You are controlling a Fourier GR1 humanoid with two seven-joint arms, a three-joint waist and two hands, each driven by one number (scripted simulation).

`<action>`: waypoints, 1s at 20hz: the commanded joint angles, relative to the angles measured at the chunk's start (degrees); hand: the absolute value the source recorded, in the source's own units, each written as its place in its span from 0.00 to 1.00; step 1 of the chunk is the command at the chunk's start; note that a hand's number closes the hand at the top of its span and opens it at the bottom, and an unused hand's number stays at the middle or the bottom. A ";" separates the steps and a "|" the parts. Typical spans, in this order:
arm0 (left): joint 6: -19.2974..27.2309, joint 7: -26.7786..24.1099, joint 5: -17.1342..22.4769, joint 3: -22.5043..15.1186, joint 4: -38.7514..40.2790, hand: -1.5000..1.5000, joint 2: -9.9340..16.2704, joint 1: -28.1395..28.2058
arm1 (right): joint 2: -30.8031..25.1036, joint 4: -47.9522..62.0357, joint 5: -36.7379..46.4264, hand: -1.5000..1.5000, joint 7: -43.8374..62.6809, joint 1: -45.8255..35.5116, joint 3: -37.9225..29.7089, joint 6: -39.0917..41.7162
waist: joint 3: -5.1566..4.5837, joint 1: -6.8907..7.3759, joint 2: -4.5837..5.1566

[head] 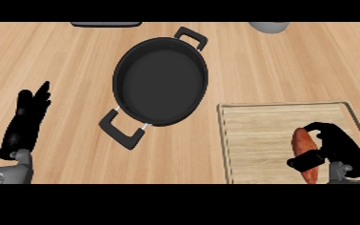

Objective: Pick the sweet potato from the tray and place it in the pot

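Note:
An orange-brown sweet potato lies on the wooden tray at the lower right. My right hand is at its right side, fingers curled over its upper end and the thumb across its lower part. A black pot with two handles stands empty at the centre of the counter, left of and above the tray. My left hand rests open at the lower left, fingers up.
A dark flat object shows at the top edge, left of centre. A grey rounded object sits at the top right. The pot's lower handle juts toward the lower left.

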 commanded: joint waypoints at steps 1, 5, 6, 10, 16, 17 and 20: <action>1.37 3.36 -1.68 -0.48 1.36 0.50 -1.08 -4.23 | 1.08 2.34 6.30 1.00 -3.82 1.43 4.21 -4.15 | 0.44 -0.06 0.31; 1.09 0.84 -2.62 -0.49 -0.42 0.50 -1.56 -0.42 | -0.41 -3.31 8.62 1.00 -1.28 1.40 4.16 -1.63 | 0.42 -0.01 0.21; -0.91 1.51 -1.05 1.19 -0.64 0.50 0.02 -0.70 | -0.68 -3.20 9.03 1.00 -3.63 2.47 4.03 -2.59 | 0.43 0.01 0.22; -0.77 -0.29 -1.23 1.63 3.77 0.50 -1.30 -3.47 | -0.79 -1.14 11.81 1.00 -3.09 -2.24 2.64 -2.26 | 0.42 0.07 0.29; 0.64 -2.81 -2.99 0.34 4.82 0.50 -2.74 -2.15 | 3.62 -17.76 20.83 1.00 -1.10 9.15 18.52 -3.94 | 0.37 -0.55 0.17; -0.66 0.42 -2.29 0.85 0.59 0.50 -1.16 -1.30 | 3.62 -19.37 23.16 1.00 0.00 10.26 21.31 -3.22 | 0.40 -0.19 0.05; -0.31 -1.49 -2.47 1.33 4.15 0.50 -1.67 -3.00 | 2.02 -23.01 29.39 1.00 2.37 9.77 22.73 -3.83 | 0.40 -0.32 0.19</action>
